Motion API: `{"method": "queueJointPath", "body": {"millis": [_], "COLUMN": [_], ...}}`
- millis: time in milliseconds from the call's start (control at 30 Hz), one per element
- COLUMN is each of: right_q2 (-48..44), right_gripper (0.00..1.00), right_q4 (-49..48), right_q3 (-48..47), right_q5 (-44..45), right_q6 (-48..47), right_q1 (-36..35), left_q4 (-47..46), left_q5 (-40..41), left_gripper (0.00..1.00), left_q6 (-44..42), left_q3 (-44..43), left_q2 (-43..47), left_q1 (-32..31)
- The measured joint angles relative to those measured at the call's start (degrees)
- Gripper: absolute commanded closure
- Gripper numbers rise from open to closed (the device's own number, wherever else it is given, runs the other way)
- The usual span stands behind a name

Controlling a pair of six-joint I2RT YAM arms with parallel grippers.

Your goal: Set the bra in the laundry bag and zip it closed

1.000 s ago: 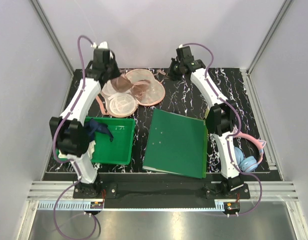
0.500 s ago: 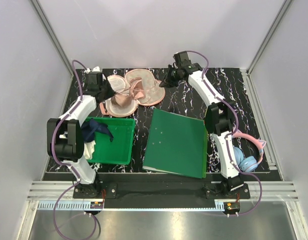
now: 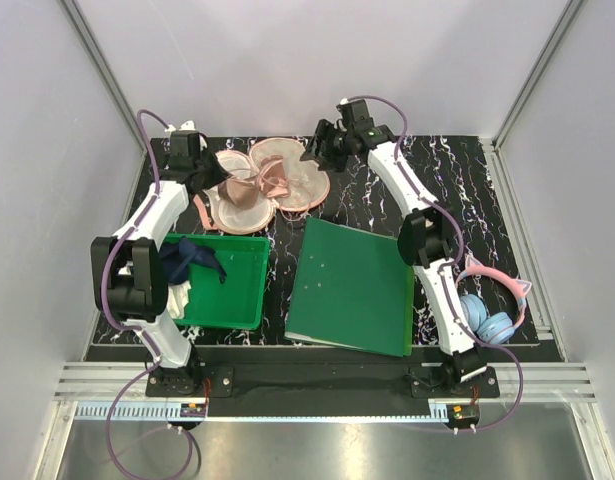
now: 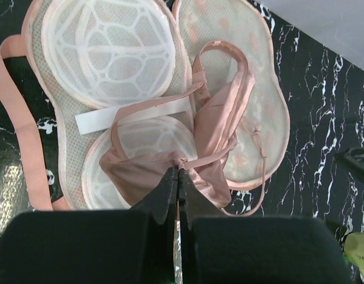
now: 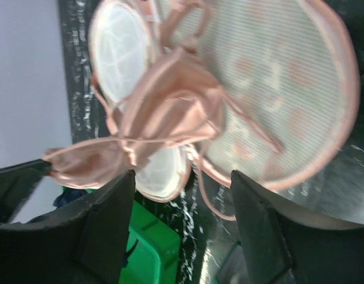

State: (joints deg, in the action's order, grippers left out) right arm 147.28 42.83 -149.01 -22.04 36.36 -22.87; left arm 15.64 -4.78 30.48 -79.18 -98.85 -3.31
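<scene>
**Top external:** The laundry bag point(image 3: 307, 188) lies opened flat at the far left of the table, its two halves side by side. The bra point(image 3: 255, 186) is bunched across the fold between them. The left gripper point(image 3: 219, 178) meets the bra's left edge, and the right gripper point(image 3: 315, 152) hangs over the bag's far right rim. A green bin point(image 3: 242, 300) holding a dark blue cloth point(image 3: 192, 258) sits nearer the arm bases.

**Left wrist:** The left gripper point(image 4: 177, 177) is pinched tight on the bra point(image 4: 214, 124) at its hem. The fabric drapes over both halves of the laundry bag point(image 4: 110, 47), and a thin strap point(image 4: 261, 189) trails past the rim onto the table.

**Right wrist:** The right gripper point(image 5: 183, 174) is spread wide with nothing between its fingers, above the bra point(image 5: 170, 100) and the laundry bag point(image 5: 288, 77).

The step in hand looks like settling the bra into one half. The left claw should lower the hem inside that rim before letting go. The free claw would best sweep the loose strap inward, since any fabric on the rim will likely foul the zipper.
</scene>
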Motion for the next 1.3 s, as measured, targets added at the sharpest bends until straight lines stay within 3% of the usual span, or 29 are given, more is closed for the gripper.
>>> {"method": "queueJointPath", "body": {"millis": [233,333,400,900,1033,1100,1133,1233,1300], "right_q2": [5.5,9.0,10.6,12.3,12.3,12.3,12.3,12.3,12.3], "right_gripper": [0.18,0.12,0.01,0.00,0.09,0.29,0.32,0.57,0.61], "right_q4": [-8.0,-10.4,-11.0,-12.6,-12.5,-12.5,-12.5,-12.5,-12.5], "right_q3": [-5.3,-6.9,-7.0,-2.6,-2.6,-2.7,-2.7,-2.7,-2.8], "right_q5": [-1.3,-1.0,-0.6,7.5,9.5,10.5,10.8,11.5,11.5], "right_q6": [6.2,8.0,8.5,6.7,5.5,4.5,4.0,2.9,2.8], "right_q1": [-4.2,-6.3,-7.6,-11.2,-11.2,-11.2,-11.2,-11.1,-11.1], "left_q4": [2.1,2.3,2.3,2.3,2.3,2.3,2.3,2.3,2.3], "left_q5": [-1.5,-1.9,-2.2,-3.0,-3.1,-3.2,-3.3,-4.9,-7.0], "left_gripper": [1.00,1.00,1.00,1.00,1.00,1.00,1.00,1.00,1.00], "left_q6": [-1.0,-2.9,-4.3,-8.2,-8.2,-8.2,-8.2,-7.9,-7.0], "left_q3": [0.0,0.0,0.1,8.7,11.0,12.4,13.1,14.7,15.6], "left_q2": [-0.2,-0.2,-0.2,3.1,4.6,5.7,6.2,7.0,7.0], "left_q1": [0.0,-0.1,-0.3,-7.0,-7.4,-7.5,-7.6,-7.8,-8.2]}}
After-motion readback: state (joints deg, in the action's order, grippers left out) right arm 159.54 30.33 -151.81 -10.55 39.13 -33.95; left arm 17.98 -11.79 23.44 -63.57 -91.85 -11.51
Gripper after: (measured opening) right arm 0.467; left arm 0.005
